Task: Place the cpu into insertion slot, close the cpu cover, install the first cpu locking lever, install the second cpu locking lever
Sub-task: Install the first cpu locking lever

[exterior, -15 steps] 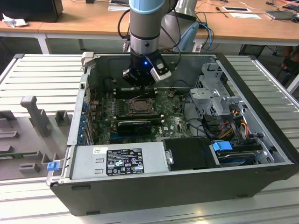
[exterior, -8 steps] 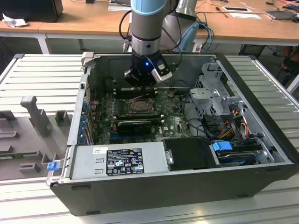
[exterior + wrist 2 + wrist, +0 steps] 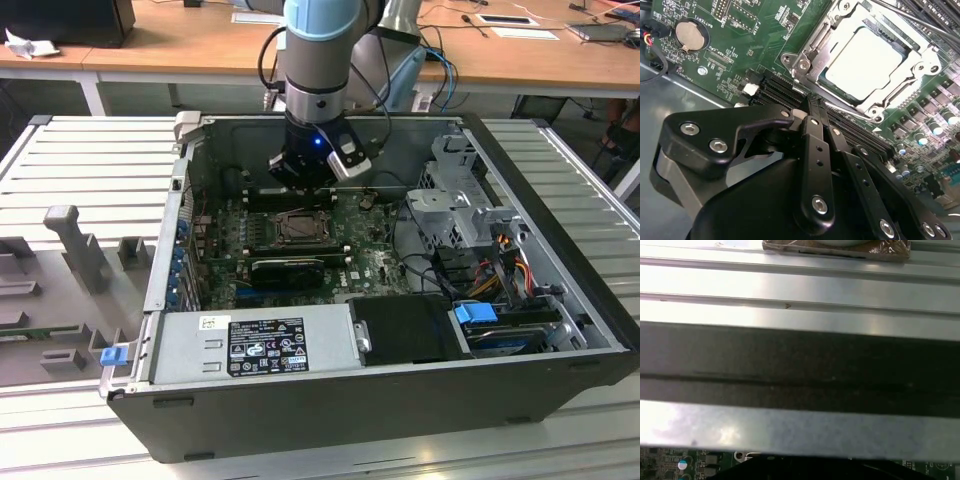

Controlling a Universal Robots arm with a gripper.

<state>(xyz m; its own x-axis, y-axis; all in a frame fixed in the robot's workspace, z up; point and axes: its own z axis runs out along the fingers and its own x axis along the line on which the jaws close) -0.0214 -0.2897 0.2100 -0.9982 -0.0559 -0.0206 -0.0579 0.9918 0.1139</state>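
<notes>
The cpu [image 3: 865, 57] lies pale and flat in the insertion slot [image 3: 300, 229] on the green motherboard. The silver cpu cover [image 3: 840, 22] is down around it, framing its face. A thin metal locking lever [image 3: 815, 50] runs along one side of the socket; whether it is latched I cannot tell. My gripper [image 3: 812, 102] hangs just above the board beside the socket, its black fingers [image 3: 815, 150] closed together on nothing. In the exterior view the gripper [image 3: 303, 182] sits inside the open computer case, just behind the socket.
Long black RAM slots [image 3: 775, 87] run between my gripper and the socket. A coin battery [image 3: 690, 35] sits on the board. The power supply [image 3: 250, 345], a drive cage [image 3: 455, 190] and loose cables [image 3: 500, 260] crowd the case. The case wall [image 3: 800, 365] shows close by.
</notes>
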